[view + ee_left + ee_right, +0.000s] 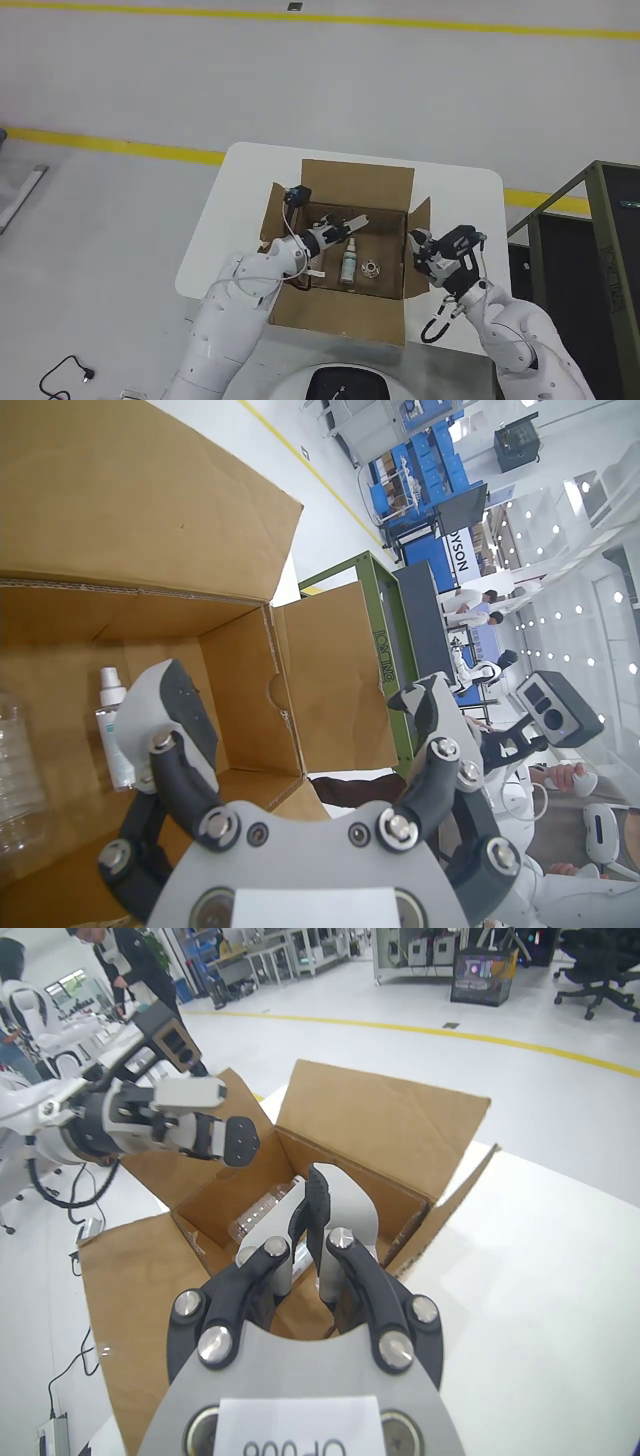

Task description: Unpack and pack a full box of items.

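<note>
An open brown cardboard box (356, 182) stands on a white surface with rounded corners (250, 190), with all four flaps folded outward. A slim white spray bottle with a pale label (348, 265) lies on the floor of the box near its middle. Just beside it, toward the right wall, lies a small round grey object (371, 267). A clear ribbed plastic bottle (260, 1215) lies along the left part of the box floor; in the left wrist view this clear bottle (17, 770) is next to the spray bottle (112, 730) but apart from it. The left gripper (338, 232) hangs over the left half of the box interior, above the items. Its fingers are spread wide with nothing between them, as seen in its own wrist view (292, 685) and from the other arm's camera (225, 1115). The right gripper (424, 250) sits at the right side of the box, by the upright right flap. In its wrist view (316, 1208) its fingers are pressed close together, and nothing can be seen held between them. It points sideways toward the box interior (380, 1128).
</note>
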`<state>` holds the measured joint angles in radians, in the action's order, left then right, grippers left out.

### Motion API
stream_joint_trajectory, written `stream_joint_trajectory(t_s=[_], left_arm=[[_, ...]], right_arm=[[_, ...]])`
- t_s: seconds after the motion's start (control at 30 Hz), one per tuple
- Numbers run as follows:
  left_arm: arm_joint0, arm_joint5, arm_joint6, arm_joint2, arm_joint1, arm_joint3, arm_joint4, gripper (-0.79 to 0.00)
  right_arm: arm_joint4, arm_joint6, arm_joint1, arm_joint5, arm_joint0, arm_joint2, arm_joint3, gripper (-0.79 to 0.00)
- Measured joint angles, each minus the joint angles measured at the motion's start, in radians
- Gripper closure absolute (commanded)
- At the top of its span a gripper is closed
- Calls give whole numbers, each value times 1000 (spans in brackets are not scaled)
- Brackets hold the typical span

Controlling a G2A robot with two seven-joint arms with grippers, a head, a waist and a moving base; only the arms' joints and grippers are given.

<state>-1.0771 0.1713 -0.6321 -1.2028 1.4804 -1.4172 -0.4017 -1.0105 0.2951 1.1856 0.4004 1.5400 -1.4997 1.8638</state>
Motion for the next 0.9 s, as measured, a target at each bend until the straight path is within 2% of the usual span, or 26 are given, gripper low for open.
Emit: stream_joint_trajectory(t_s=[0.47,0.7,0.9], left_arm=[[37,-31,-9,70,-6,30,-83,-785],[72,-140,19,157,0,67,-259,-785],[99,-278,20,251,13,90,-421,-785]], right_arm=[[64,-21,-6,-108,102,-97,-101,0],[46,-70,0,-166,81,-67,-177,0],[35,-100,3,-182,64,-43,-232,0]])
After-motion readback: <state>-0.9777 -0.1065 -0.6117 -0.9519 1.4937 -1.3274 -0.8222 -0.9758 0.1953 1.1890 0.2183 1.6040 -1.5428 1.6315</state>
